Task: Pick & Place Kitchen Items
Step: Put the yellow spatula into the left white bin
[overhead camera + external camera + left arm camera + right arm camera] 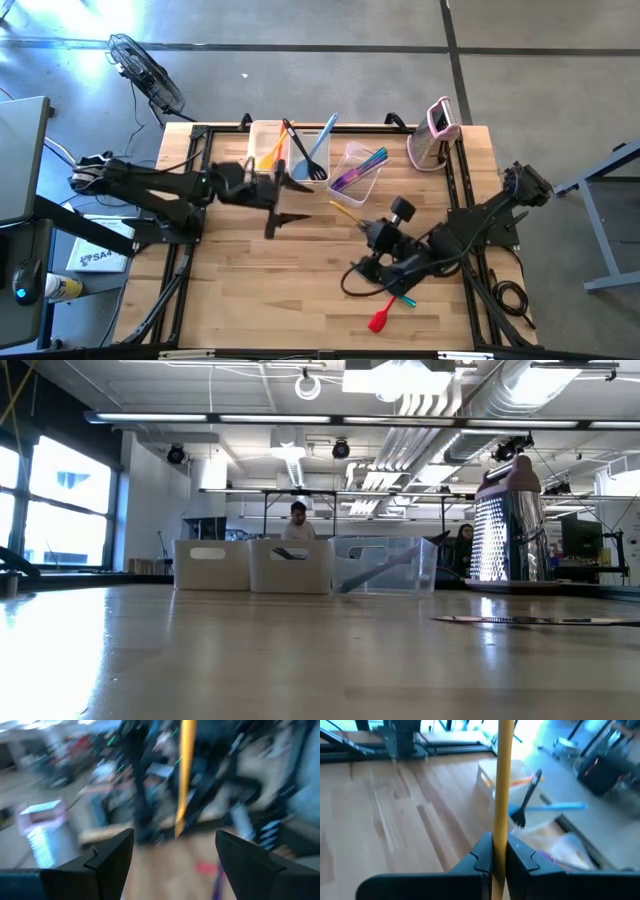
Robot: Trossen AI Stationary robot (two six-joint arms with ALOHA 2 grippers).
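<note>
My right gripper (368, 228) is over the middle of the table, shut on a slim yellow utensil (345, 212) whose handle (504, 780) points toward the tubs. My left gripper (283, 185) is open and empty in front of the tubs; its fingers also show in the left wrist view (175, 845). The left tub (266, 143) holds an orange utensil. The middle tub (310, 155) holds a black turner (526, 802) and a light blue utensil (555, 807). The right tub (357, 168) holds purple and teal ones. A red spatula (384, 316) lies flat near the table's front. My right gripper pinches the yellow utensil's handle (500, 840) between its two fingers. The handle runs on past the fingertips toward the table's far left. Which end of the utensil it has is hidden by the gripper. The handle's free end does not touch the table.
An upright pink-and-white grater (437, 130) stands at the far right, also in the low view (508, 530). The three tubs stand in a row along the far edge (300, 565). Bare wood lies at the table's left and near left. People show in the room behind.
</note>
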